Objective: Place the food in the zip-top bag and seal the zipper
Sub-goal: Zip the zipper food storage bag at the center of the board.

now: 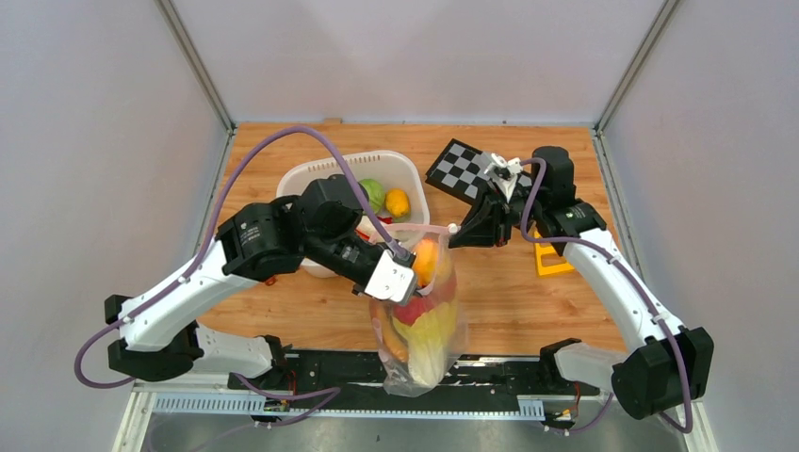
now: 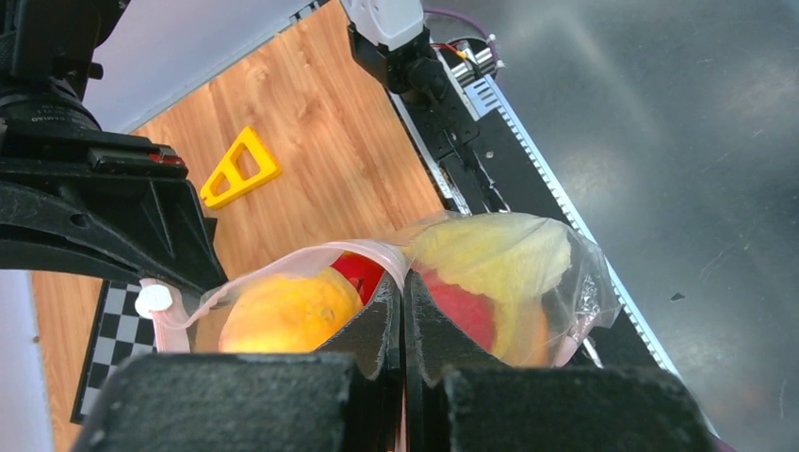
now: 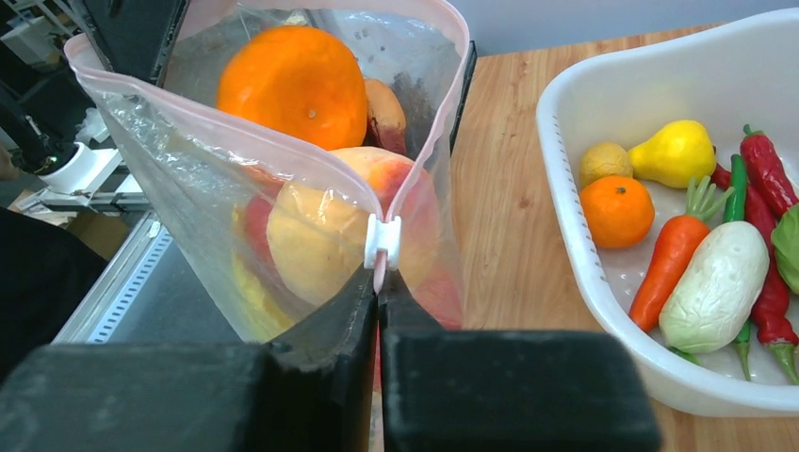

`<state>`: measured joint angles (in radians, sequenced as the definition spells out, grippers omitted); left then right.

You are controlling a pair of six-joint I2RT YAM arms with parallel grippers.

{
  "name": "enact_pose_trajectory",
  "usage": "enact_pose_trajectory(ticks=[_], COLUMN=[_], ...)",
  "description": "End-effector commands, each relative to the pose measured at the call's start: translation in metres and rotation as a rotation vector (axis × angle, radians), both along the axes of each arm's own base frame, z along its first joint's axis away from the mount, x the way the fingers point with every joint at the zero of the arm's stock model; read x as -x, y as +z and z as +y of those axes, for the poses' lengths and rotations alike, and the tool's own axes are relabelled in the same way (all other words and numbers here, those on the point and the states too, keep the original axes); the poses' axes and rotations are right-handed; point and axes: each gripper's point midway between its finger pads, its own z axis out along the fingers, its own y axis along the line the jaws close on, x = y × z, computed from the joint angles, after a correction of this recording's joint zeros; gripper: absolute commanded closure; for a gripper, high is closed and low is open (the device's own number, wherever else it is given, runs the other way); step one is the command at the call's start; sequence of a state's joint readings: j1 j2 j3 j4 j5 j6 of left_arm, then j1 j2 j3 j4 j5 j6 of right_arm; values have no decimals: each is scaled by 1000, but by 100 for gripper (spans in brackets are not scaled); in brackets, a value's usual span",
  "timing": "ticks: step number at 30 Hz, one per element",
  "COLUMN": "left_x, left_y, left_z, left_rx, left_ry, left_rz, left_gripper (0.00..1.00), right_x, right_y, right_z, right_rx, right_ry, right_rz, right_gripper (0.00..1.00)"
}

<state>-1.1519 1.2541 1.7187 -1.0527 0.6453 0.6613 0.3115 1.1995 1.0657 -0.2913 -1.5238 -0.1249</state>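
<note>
Wooden table (image 1: 528,301) under me, and the zip-top bag (image 1: 424,330), stuffed with toy fruit, hangs over its near edge with mouth gaping, slung between my pincers: left gripper (image 2: 403,282) clamped tight on one end of the rim, right gripper (image 3: 379,282) pinched shut on the zipper (image 1: 426,227) just under its white slider (image 3: 383,242). Trouble as I read it: that orange (image 3: 292,85) rides high enough to jam the seal, and with carrot (image 3: 664,264) and chillies (image 3: 763,169) waiting in the white basket (image 3: 556,188), freeing either pincer could let the load sag and spill.
</note>
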Motion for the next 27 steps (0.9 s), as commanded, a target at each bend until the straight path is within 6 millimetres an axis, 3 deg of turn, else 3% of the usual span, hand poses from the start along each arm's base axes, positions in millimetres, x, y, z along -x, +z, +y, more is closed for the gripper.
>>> enact_pose_trajectory(ticks=[1, 4, 9, 11, 13, 18, 22, 27], left_x=[1, -12, -60, -74, -85, -119, -134, -146], left_y=[28, 20, -13, -25, -26, -20, -17, -26], left_z=[-1, -1, 8, 12, 18, 36, 45, 50], left_rx=[124, 101, 34, 19, 36, 117, 160, 142], left_ry=[-11, 74, 403, 508, 597, 815, 902, 961], left_rz=[-65, -77, -85, -78, -75, -103, -109, -130], left_gripper=[100, 100, 99, 93, 89, 89, 94, 97], right_x=[4, -8, -27, -35, -41, -56, -65, -68], right_y=[16, 19, 37, 40, 45, 39, 20, 12], right_z=[-1, 0, -4, -6, -8, -15, -24, -32], right_rx=[-16, -4, -30, -36, -59, -76, -64, -54], right_ry=[-31, -150, -350, -416, -465, -585, -688, -735], right_rz=[-88, -135, -205, -231, -261, -302, -329, -325], right_gripper=[100, 100, 100, 100, 100, 100, 100, 100])
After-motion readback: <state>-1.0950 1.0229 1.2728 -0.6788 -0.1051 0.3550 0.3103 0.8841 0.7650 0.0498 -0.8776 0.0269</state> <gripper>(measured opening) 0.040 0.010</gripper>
